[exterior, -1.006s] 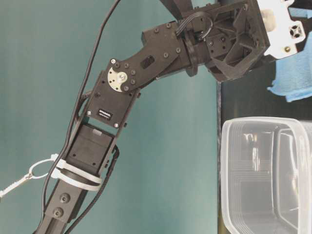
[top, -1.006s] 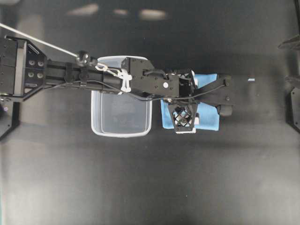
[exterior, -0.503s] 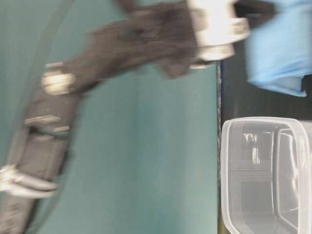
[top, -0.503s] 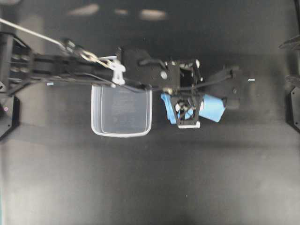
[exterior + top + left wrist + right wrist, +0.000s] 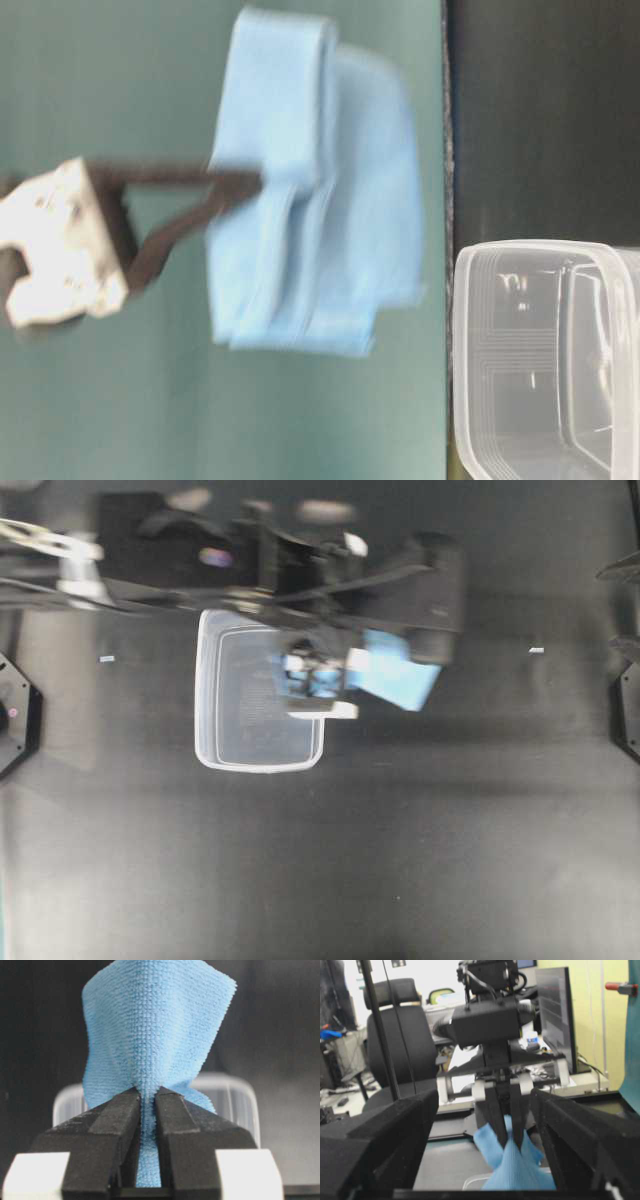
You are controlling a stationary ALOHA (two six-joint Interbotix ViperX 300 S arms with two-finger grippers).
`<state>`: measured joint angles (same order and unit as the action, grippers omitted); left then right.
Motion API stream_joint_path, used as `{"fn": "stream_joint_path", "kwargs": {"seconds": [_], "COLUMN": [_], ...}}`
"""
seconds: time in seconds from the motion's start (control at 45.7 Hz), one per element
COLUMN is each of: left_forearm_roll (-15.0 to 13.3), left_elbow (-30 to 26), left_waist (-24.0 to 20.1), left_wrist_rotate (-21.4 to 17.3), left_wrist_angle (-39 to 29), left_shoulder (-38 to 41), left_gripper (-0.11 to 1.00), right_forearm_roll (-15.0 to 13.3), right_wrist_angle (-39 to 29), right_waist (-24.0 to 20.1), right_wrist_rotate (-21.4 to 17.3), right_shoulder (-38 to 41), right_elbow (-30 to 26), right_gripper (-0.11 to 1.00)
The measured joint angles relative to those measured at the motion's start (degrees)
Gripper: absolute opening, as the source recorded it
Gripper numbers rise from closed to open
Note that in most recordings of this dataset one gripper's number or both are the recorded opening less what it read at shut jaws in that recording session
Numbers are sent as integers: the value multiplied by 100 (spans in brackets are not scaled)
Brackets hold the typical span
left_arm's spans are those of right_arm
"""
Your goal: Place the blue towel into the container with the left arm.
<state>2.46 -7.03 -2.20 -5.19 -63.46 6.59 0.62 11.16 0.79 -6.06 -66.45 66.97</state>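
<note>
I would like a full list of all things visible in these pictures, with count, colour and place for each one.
blue towel: one, light blue, pinched in the left gripper, hanging above the table beside the container.
container: one, clear plastic, on the table left of centre in the overhead view; nothing shows inside it.
table: one, black.
office chair: one, black, in the background of the right wrist view.
left gripper: one, black, shut on the towel.
right gripper: one, black, open, holding nothing.

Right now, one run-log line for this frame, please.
left gripper: shut on blue towel | towel: lifted, hanging | container: empty | right gripper: open, idle
</note>
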Motion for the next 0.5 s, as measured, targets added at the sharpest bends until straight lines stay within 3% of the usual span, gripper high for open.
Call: {"fn": "stream_joint_path", "kwargs": {"seconds": [0.131, 0.284, 0.503], "left_forearm_roll": [0, 0, 0], "left_elbow": [949, 1969, 2830], "left_waist": [-132, -193, -220], "left_wrist_rotate": [9, -26, -18], "left_wrist_angle": [105, 703, 1802], "left_shoulder": [-571, -1072, -1336], "left_gripper": [6, 6, 6], "right_forearm_roll": [0, 0, -9], "right_wrist_angle": [0, -9, -9], "right_waist": [0, 0, 18], "right_wrist_rotate": [0, 0, 0], "right_shoulder": [0, 0, 0], "right_elbow": [0, 0, 0], "right_gripper": [72, 72, 72]}}
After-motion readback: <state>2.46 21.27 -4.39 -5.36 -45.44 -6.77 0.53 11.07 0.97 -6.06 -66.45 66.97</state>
